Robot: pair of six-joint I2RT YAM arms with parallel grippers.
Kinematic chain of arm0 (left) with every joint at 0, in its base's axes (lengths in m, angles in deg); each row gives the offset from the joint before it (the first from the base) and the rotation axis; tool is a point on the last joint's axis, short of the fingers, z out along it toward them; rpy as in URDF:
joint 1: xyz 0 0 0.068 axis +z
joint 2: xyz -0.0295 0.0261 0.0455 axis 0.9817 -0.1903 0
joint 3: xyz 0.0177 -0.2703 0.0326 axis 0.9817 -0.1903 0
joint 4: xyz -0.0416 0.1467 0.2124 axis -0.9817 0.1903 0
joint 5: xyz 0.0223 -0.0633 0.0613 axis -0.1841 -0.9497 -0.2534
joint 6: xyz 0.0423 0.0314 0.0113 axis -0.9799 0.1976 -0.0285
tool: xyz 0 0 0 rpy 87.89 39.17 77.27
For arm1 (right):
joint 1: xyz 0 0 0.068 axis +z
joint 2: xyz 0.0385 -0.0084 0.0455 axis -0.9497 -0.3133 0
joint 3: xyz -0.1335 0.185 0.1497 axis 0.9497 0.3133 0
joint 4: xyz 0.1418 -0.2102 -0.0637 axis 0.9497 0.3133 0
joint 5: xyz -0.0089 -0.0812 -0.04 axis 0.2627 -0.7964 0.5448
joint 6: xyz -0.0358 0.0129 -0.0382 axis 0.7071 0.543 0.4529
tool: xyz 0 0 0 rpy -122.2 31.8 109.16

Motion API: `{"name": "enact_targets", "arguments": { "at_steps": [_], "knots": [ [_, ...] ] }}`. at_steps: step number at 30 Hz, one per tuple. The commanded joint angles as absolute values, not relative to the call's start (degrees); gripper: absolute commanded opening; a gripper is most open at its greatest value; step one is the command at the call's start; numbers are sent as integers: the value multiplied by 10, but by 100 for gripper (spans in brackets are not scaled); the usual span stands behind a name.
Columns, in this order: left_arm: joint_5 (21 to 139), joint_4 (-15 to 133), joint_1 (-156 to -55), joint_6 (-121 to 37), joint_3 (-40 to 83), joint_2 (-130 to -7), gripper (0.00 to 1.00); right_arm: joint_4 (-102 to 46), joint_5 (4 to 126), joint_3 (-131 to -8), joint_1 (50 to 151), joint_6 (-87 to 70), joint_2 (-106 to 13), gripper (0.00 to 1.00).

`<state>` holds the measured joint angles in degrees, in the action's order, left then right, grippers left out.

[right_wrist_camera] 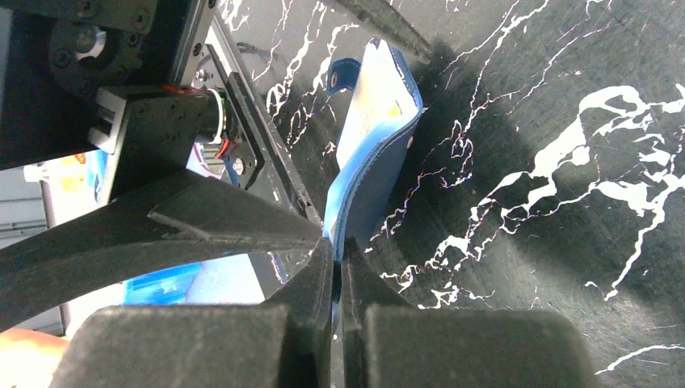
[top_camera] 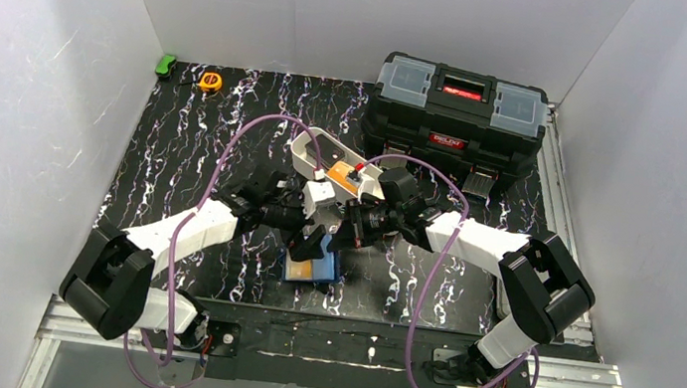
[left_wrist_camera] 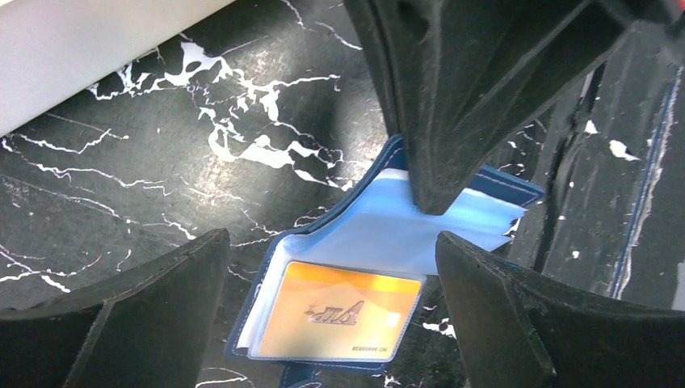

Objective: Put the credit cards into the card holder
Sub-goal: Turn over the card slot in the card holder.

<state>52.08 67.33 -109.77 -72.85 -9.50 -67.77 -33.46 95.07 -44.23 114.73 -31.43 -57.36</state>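
Observation:
The card holder (left_wrist_camera: 363,230) lies open on the black marbled table, navy outside and light blue inside; in the top view the card holder (top_camera: 312,270) sits between the two arms. An orange-yellow credit card (left_wrist_camera: 335,311) rests inside its clear sleeve. My left gripper (left_wrist_camera: 331,242) hangs just above it, open, with one finger on each side of the sleeve and nothing between them. My right gripper (right_wrist_camera: 338,252) is shut on the raised edge of the card holder (right_wrist_camera: 376,162), holding that flap up. One right finger (left_wrist_camera: 440,121) comes down onto the blue lining. No dark cards show.
A long white tray (top_camera: 308,149) with something orange (top_camera: 345,180) in it stands just behind the grippers. A big black toolbox (top_camera: 458,119) fills the back right. A yellow tape measure (top_camera: 211,81) and a small green object (top_camera: 166,65) lie at the back left.

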Motion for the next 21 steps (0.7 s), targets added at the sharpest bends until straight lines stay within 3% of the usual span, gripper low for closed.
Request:
{"name": "enact_targets", "arguments": {
  "at_steps": [1, 11, 21],
  "knots": [
    [544, 663, -1100, -756, -100, -681, 99, -356, 974, -466, 1145, -316, -554, 1],
    [464, 655, -1101, -703, -96, -667, 99, -355, 979, -471, 1145, -319, -564, 1],
    [525, 666, -1107, -767, -103, -687, 99, -355, 977, -463, 1145, -318, -554, 1]
  ]
}}
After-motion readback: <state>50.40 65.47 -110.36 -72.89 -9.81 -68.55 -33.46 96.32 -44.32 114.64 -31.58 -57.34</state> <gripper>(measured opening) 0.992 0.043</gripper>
